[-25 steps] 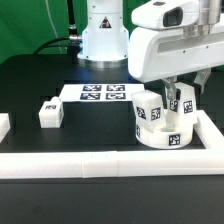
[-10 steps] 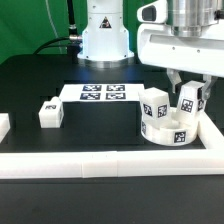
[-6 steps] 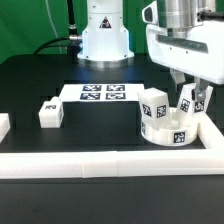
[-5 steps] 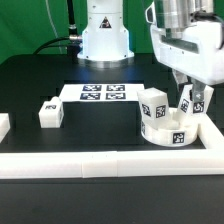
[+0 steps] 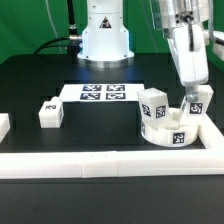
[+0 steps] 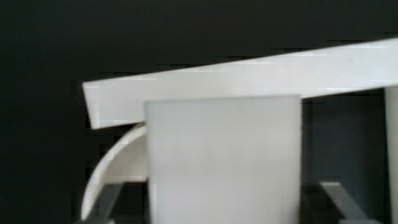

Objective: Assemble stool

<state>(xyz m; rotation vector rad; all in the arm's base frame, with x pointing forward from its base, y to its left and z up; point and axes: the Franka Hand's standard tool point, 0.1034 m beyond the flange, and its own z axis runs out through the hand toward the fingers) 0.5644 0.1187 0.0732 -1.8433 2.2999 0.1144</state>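
Note:
The round white seat (image 5: pixel 166 137) lies in the corner of the border rails at the exterior view's right. Two tagged legs stand on it: one on its left (image 5: pixel 153 108), one on its right (image 5: pixel 199 104). My gripper (image 5: pixel 196 100) comes down tilted onto the right leg and is shut on it. In the wrist view that leg (image 6: pixel 222 160) fills the middle between my fingers (image 6: pixel 111 200), with the seat's curved edge (image 6: pixel 118 165) beside it. A third leg (image 5: pixel 49 112) lies loose on the table at the exterior view's left.
A white border rail (image 5: pixel 100 162) runs along the front and another (image 5: pixel 213 132) up the right side, close to the seat. The marker board (image 5: pixel 103 93) lies behind the middle. The robot base (image 5: pixel 104 35) stands at the back. A white piece (image 5: pixel 3 125) sits at the left edge.
My hand has turned about the right leg and now stands narrower and more tilted. The leg and seat have shifted slightly to the exterior view's right. The loose leg has not moved.

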